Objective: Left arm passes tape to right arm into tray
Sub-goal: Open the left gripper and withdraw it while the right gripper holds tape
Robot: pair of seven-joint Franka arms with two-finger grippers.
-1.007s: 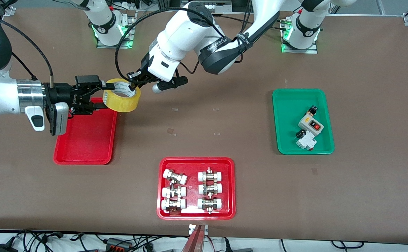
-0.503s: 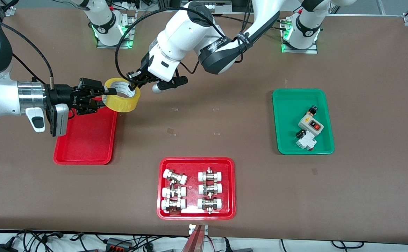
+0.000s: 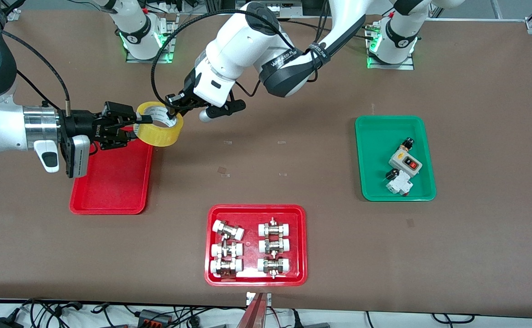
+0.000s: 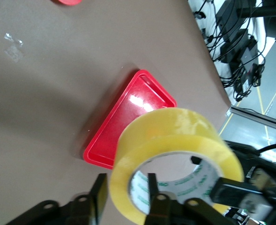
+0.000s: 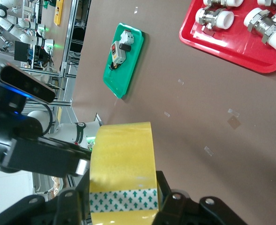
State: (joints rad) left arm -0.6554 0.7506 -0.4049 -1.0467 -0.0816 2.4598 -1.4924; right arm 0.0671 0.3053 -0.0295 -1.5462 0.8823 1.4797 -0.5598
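The yellow tape (image 3: 158,131) hangs in the air over the end of the red tray (image 3: 111,191) farthest from the front camera. My right gripper (image 3: 137,127) is shut across the roll's width, seen in the right wrist view as the tape (image 5: 121,154) clamped in the right gripper (image 5: 123,187). My left gripper (image 3: 172,114) straddles the roll's wall on the side away from the right gripper. In the left wrist view a small gap shows on both sides between the left gripper (image 4: 125,180) and the tape (image 4: 175,136), so it is open. The tray (image 4: 123,122) lies below.
A red tray (image 3: 255,209) of white-capped metal fittings sits nearest the front camera. A green tray (image 3: 375,182) holding a grey switch box (image 3: 405,160) lies toward the left arm's end of the table.
The right gripper moved in and shut on the roll. After that the left gripper's fingers loosened from the roll's wall. The tape has hardly moved.
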